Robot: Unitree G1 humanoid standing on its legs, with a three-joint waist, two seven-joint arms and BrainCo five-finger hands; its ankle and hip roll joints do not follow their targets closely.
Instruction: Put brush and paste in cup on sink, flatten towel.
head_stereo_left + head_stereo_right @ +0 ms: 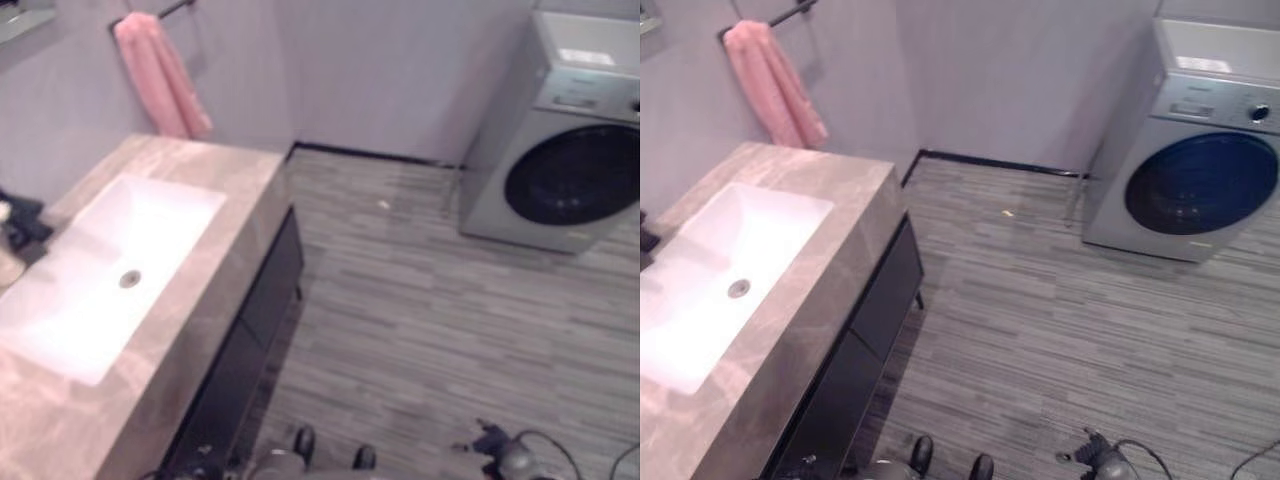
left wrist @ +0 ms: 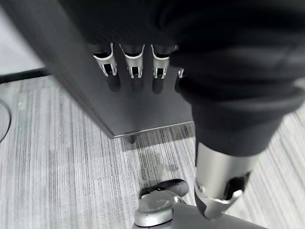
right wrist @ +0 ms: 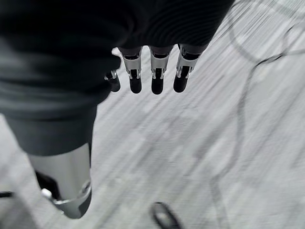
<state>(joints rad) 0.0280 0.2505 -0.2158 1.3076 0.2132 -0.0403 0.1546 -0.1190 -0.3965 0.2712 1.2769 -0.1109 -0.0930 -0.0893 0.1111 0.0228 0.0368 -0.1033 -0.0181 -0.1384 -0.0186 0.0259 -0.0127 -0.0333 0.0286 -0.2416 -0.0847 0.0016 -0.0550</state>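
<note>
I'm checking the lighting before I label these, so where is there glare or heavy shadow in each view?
Left eye view: the white rectangular sink basin is brightly lit. Right eye view: shadow darkens the grey striped floor along the black vanity cabinet. Left wrist view: the left robot hand looks dim against that cabinet.

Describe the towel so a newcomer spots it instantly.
Start at the marble vanity with the white sink. On the wall behind its far end is a dark bar; the towel hangs bunched from it. It is the sole pink, soft thing here.
</note>
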